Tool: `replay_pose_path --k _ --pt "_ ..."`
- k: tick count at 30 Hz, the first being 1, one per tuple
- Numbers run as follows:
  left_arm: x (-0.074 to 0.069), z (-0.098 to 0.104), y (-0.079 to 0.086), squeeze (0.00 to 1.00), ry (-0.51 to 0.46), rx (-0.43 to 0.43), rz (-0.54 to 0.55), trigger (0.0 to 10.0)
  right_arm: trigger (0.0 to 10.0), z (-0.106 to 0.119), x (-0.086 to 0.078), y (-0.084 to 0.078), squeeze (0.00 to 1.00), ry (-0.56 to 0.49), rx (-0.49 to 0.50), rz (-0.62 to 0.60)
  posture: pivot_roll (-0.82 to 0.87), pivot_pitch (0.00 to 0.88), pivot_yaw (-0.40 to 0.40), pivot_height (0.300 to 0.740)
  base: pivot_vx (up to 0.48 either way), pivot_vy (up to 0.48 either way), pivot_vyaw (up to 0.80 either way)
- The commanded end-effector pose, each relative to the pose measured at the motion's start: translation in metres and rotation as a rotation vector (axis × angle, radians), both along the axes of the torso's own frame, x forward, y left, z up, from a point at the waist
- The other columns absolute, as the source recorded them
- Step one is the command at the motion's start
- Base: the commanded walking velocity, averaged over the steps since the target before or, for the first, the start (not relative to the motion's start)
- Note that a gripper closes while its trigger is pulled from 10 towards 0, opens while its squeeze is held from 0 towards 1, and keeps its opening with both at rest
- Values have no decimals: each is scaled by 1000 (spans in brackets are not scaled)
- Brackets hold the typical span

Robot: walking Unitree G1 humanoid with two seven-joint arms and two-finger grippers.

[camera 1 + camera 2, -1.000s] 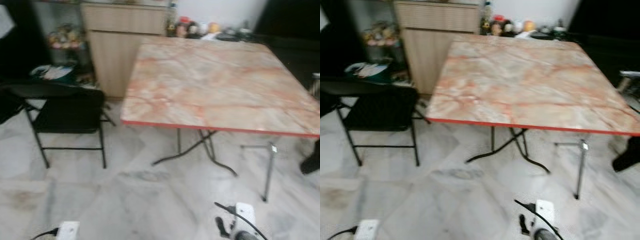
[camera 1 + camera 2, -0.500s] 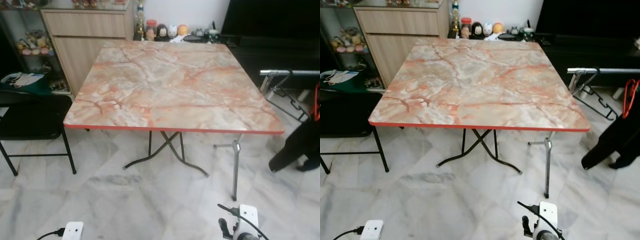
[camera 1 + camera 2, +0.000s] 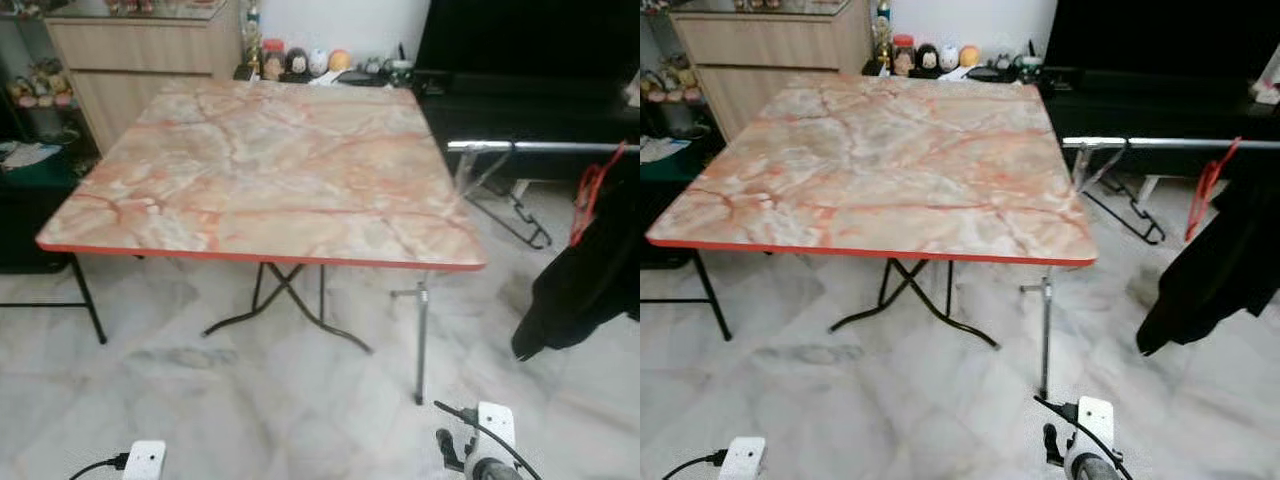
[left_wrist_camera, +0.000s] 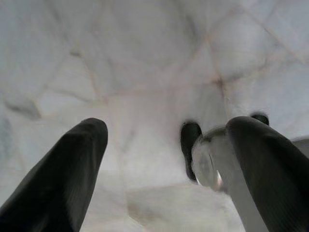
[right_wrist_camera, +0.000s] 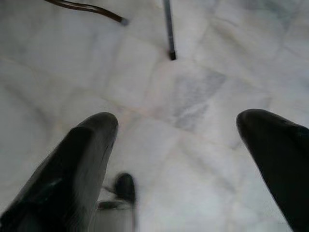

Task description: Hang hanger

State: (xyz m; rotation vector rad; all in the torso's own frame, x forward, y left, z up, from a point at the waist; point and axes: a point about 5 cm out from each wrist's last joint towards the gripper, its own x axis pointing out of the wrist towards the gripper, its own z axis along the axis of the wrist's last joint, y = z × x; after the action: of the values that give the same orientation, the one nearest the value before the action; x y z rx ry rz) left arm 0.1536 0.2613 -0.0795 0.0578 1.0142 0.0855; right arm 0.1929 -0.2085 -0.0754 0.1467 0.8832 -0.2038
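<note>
A red hanger (image 3: 1206, 188) hangs on a silver rail (image 3: 1170, 144) at the right, beside a black garment (image 3: 1212, 268) that droops from the same rail. My left gripper (image 4: 166, 129) hangs low over the pale marble floor, fingers wide apart and holding nothing. My right gripper (image 5: 176, 121) is open too, above the floor near a table leg (image 5: 168, 29), and also holds nothing. Both wrists show at the bottom edge of the eye views, the left wrist (image 3: 146, 461) and the right wrist (image 3: 486, 448).
A folding table (image 3: 260, 170) with a marble-patterned top and red edge stands straight ahead. Behind it are a wooden cabinet (image 3: 140, 55), small jars and a dark TV unit (image 3: 530, 95). A black chair (image 3: 40, 215) is at the left. Open floor lies between me and the rail.
The view has swung to the right: the table sits further left in the picture, and the rail, red hanger and black garment have come into view. Both arms hang as before.
</note>
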Motion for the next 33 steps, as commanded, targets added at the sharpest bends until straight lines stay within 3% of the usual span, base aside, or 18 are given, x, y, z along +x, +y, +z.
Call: replay_pose_path --k 1,33 --pt "1 1 2 0 5 16 -22 10000 10000 1 2 -1 0 -6 0 -14 -60 0 -36 740 0 -461 0" --pt "-1 0 0 0 16 14 -52 10000 10000 0 -2 -2 0 -7 -1 -12 -75 0 -36 740 0 -459 0"
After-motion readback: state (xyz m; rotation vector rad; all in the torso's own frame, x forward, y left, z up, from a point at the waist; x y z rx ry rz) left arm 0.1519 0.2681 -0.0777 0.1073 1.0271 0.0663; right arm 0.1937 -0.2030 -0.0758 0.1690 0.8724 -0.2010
